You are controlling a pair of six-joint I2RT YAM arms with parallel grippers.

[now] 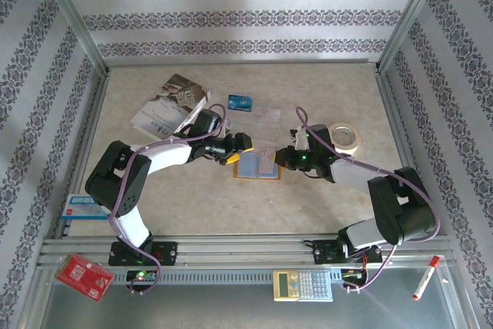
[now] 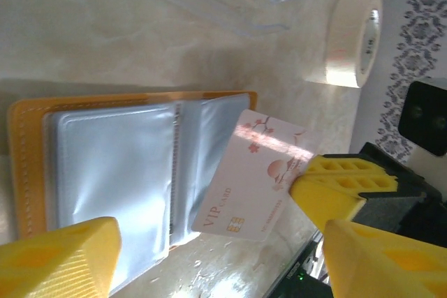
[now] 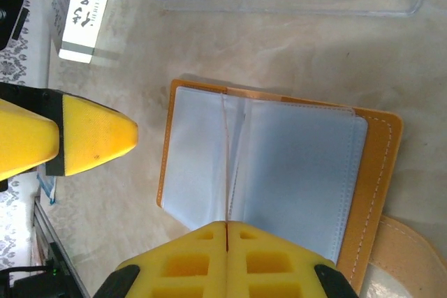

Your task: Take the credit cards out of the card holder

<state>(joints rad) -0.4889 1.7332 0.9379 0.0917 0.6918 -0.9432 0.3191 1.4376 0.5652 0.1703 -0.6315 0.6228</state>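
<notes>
The card holder [image 1: 256, 166] lies open on the table, an orange wallet [image 2: 28, 165] with blue-grey pockets [image 3: 293, 172]. My right gripper [image 3: 228, 225] is shut on a pale credit card [image 2: 255, 172] marked VIP, holding it on edge over the wallet's middle fold; I cannot tell whether its far corner still sits in a pocket. In the left wrist view the right gripper's fingers [image 2: 342, 183] pinch the card's end. My left gripper [image 2: 220, 270] stands open at the wallet's left edge [image 1: 237, 149], holding nothing. A blue credit card [image 1: 241, 102] lies on the table behind.
A clear plastic box [image 1: 266, 117] lies just behind the wallet and a tape roll [image 1: 344, 136] to its right. A white booklet [image 1: 169, 105] is at the back left. A white-and-blue box [image 1: 85, 207], red packet [image 1: 85, 275], calculator [image 1: 303, 285] and red marker [image 1: 426, 277] sit near the front.
</notes>
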